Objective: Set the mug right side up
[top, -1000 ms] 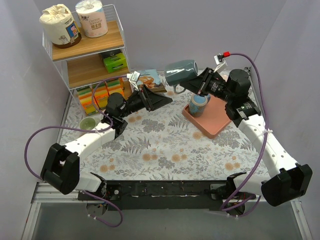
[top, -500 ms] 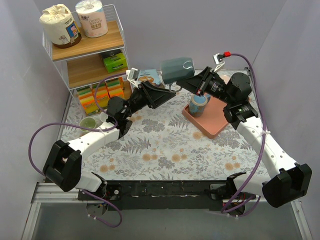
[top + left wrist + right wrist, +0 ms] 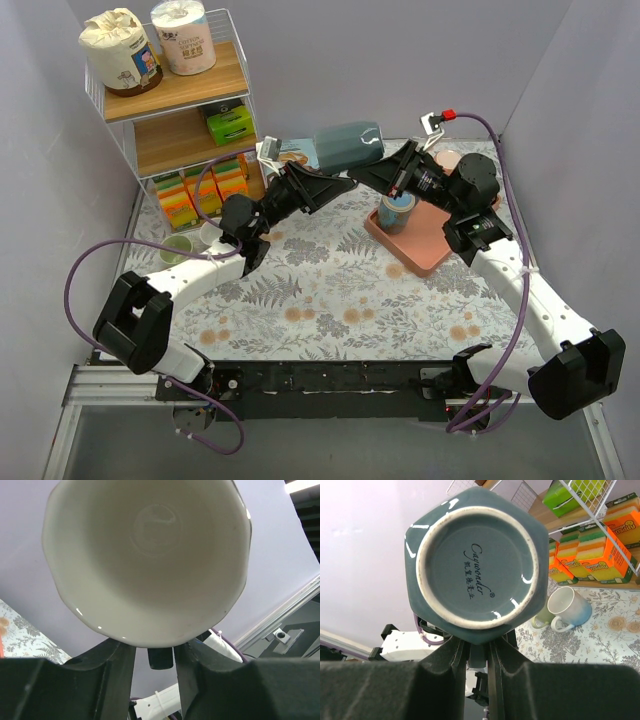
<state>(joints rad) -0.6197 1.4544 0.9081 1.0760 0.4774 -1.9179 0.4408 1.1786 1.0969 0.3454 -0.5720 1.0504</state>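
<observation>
The dark teal hexagonal mug (image 3: 345, 147) hangs on its side in the air above the back of the table, mouth toward the left arm. My right gripper (image 3: 374, 173) is shut on its handle (image 3: 478, 652), and the mug's base (image 3: 475, 565) fills the right wrist view above the right gripper (image 3: 478, 647). The left wrist view looks straight into the mug's white inside (image 3: 150, 555). My left gripper (image 3: 155, 652) straddles the same handle (image 3: 160, 659) just under the rim, jaws narrow, with a sliver of gap still showing on one side. In the top view the left gripper (image 3: 338, 184) sits right under the mug.
A pink tray (image 3: 432, 252) on the right holds a blue cup (image 3: 397, 210). A wire shelf (image 3: 180, 90) at back left carries paper rolls, a green box and stacked sponges (image 3: 590, 555). A white-blue mug (image 3: 568, 607) and a green cup (image 3: 540, 621) stand near the shelf.
The right arm carried the mug leftward. The left gripper rose to meet it, and its jaws narrowed from wide open to closely straddling the handle.
</observation>
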